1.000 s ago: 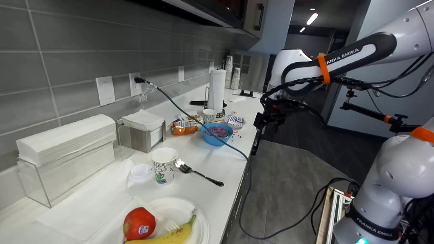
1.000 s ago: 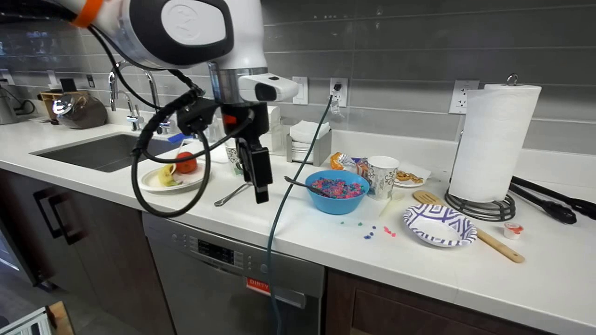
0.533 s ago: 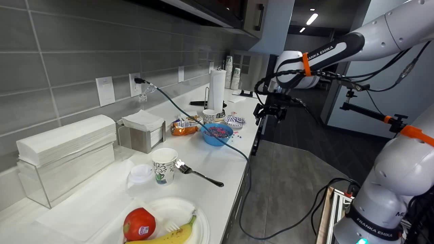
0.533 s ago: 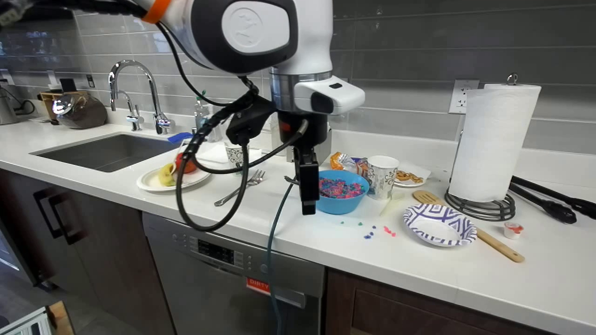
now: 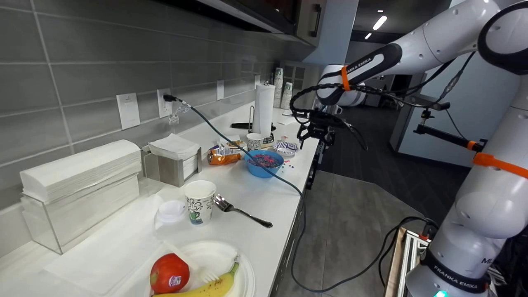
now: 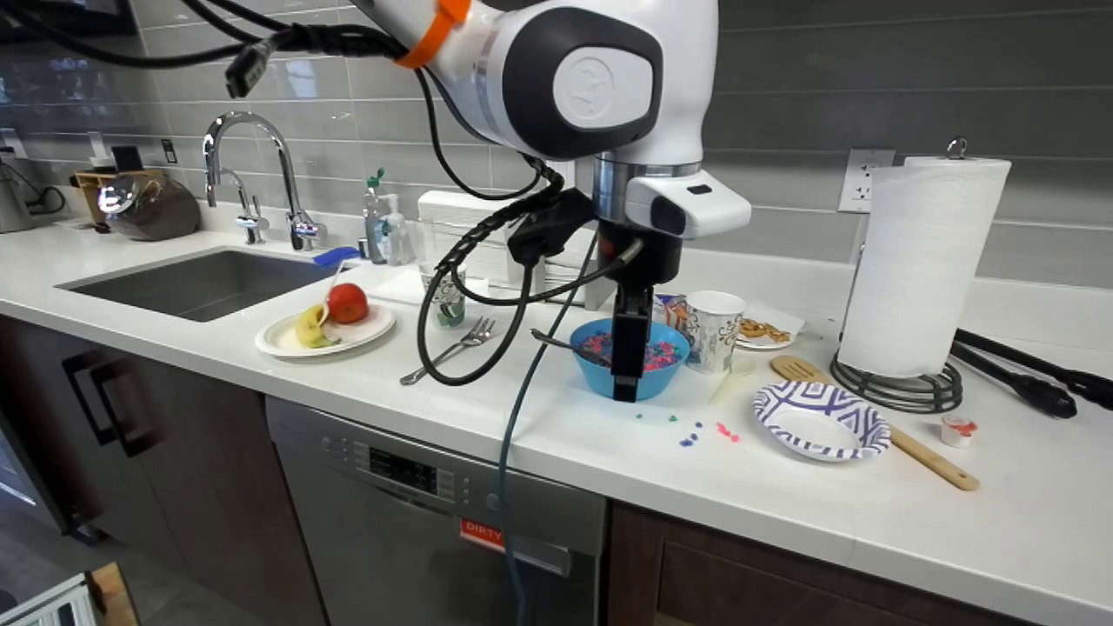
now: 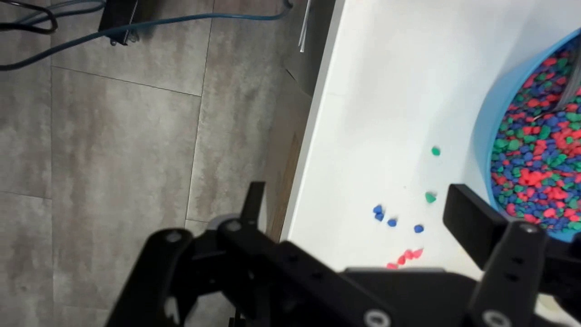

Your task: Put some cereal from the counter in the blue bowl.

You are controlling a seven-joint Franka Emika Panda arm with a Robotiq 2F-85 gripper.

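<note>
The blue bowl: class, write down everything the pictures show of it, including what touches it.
The blue bowl is round, smooth and plastic-looking, with a curved wall and thin rim. It stands upright on the white counter, holding many small pink-red, blue and green pieces. A utensil, its end among them, sticks out over the rim. In an exterior view the pincer, apart from it, hides part of its front.

The counter [image 7: 372,127] holds 1 blue bowl [image 6: 666,375], 2 loose green pieces [image 7: 430,197] and 4 blue ones [image 7: 392,222].
</note>
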